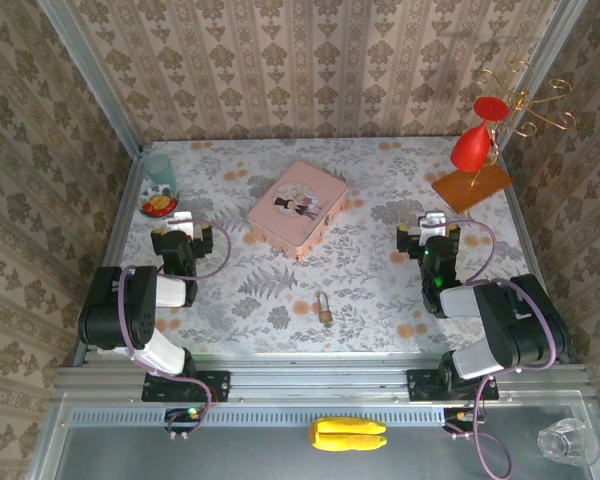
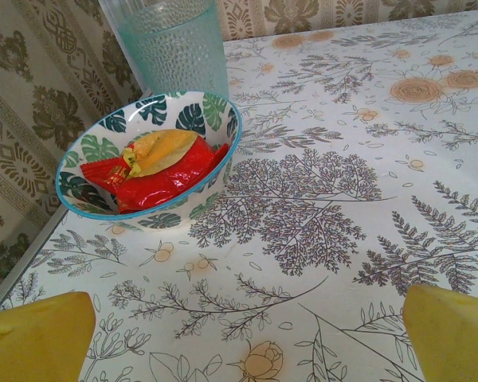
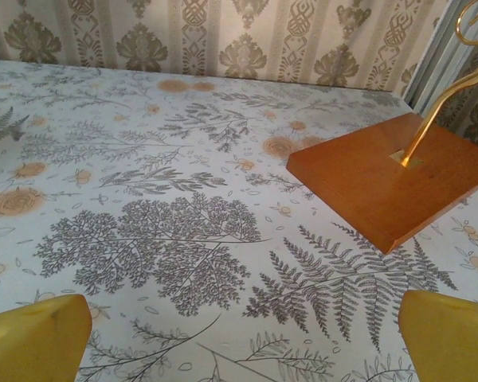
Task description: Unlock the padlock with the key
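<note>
The small brass padlock lies flat on the floral tablecloth near the front edge, midway between the two arms, its thin shackle pointing away from me. The key is out of view. My left gripper rests low at the left, far from the padlock, and points at a bowl. In the left wrist view the left gripper is open, its yellow fingertips wide apart over bare cloth. My right gripper sits at the right. The right gripper is open too, with nothing between its yellow fingertips.
A pink tin stands behind the padlock. At the back left are a leaf-patterned bowl of red wrappers and a teal tumbler. A wooden stand base with a gold wire holder and a red glass stands back right.
</note>
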